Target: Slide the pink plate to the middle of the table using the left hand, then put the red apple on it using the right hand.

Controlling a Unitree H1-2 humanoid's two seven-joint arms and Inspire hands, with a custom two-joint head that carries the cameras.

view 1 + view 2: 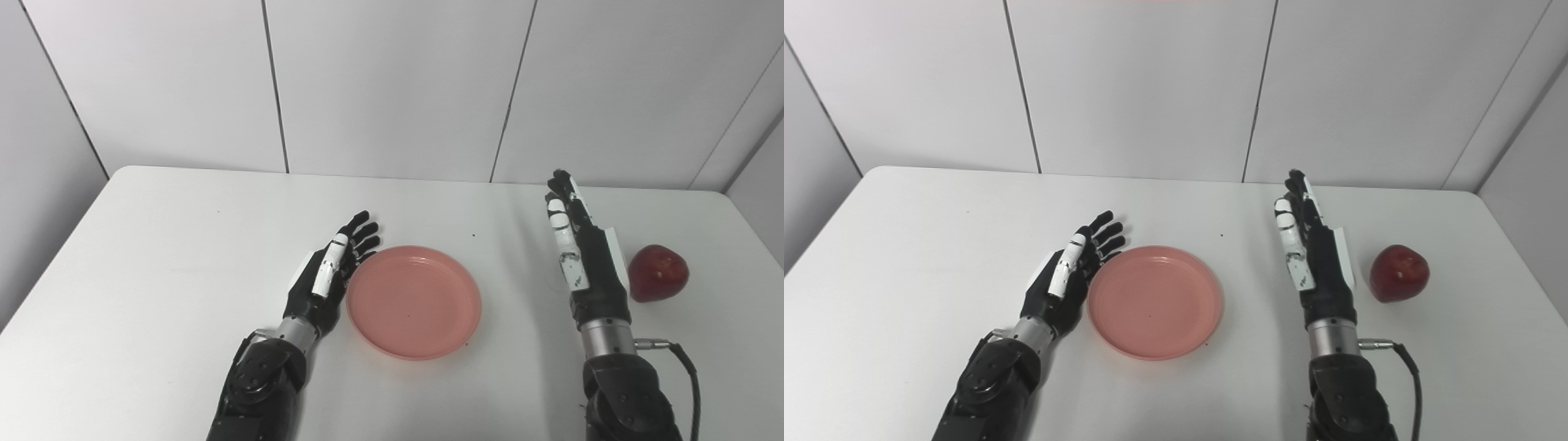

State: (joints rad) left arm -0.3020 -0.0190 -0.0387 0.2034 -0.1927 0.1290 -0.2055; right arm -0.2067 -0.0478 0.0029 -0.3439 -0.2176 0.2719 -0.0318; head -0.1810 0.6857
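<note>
Light was bright, even and diffuse, seemingly from overhead. The matte white table showed only faint, soft shadows beside both black robot arms and under the round pink plastic plate. Focus was sharp throughout, without blur; the glossy red apple carried small pale highlights.

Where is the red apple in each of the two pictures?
Left eye view: the red apple sits far right on the table, just right of the right hand.
Right eye view: the apple is right of middle, a little gap from that hand.
Shared landmark: the pink plate, empty, left of the right hand in both.
</note>
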